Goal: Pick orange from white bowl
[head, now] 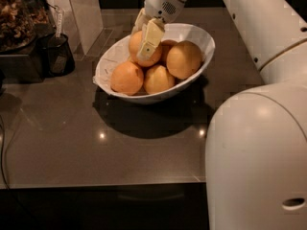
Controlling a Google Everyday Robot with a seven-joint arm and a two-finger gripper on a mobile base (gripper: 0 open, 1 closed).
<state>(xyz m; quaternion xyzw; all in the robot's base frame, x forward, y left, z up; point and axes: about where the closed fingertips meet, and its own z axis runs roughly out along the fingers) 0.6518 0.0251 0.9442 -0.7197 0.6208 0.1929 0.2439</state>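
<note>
Claw (146,40) down on topmost orange (134,44) in white bowl (204,37), dark table (120,152); grip state: can't tell. Best done centred on fruit, squeezed firm, lifted straight up w/o knocking other oranges (158,78) or rim. Slow rise advised, given loose, roll-prone pile.

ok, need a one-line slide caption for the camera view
Gripper at the top-left orange in a white bowl of piled oranges on a dark countertop.
</note>
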